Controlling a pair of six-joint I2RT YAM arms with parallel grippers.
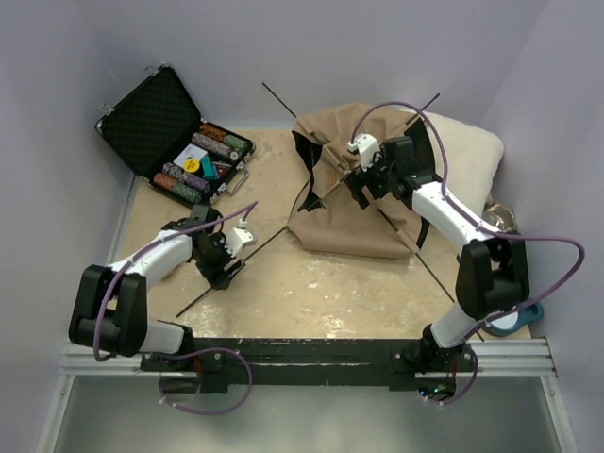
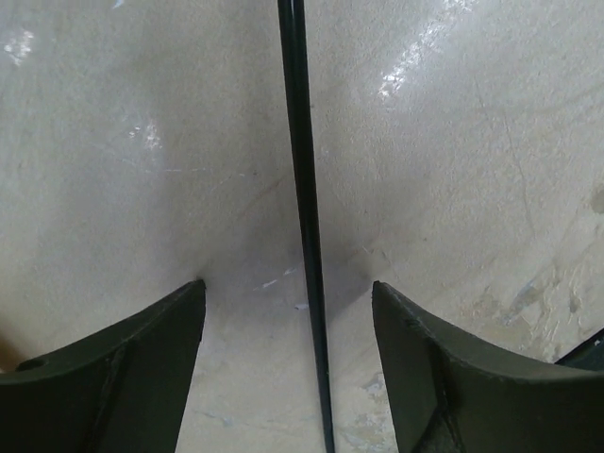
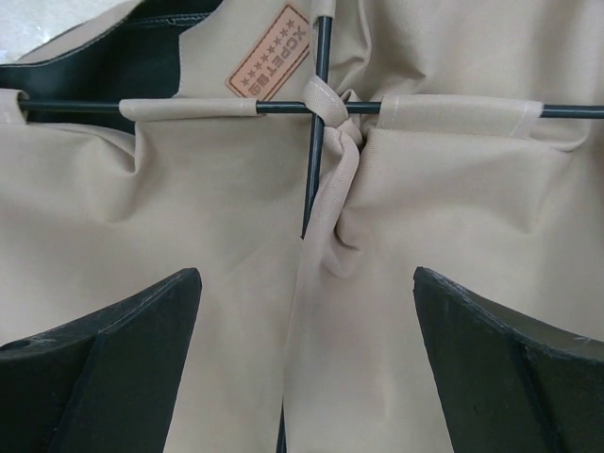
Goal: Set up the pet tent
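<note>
Between left jaws: pole centred, untouched, jaws wide apart; close squarely, keep it mid-pad. Ahead of right jaws, also wide: pole crossing on tent; avoid pinching cloth.

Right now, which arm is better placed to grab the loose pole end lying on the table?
Left. The left gripper straddles the thin black pole on the bare table, jaws open either side. The right gripper hangs open over the tent fabric, away from that end.
</note>
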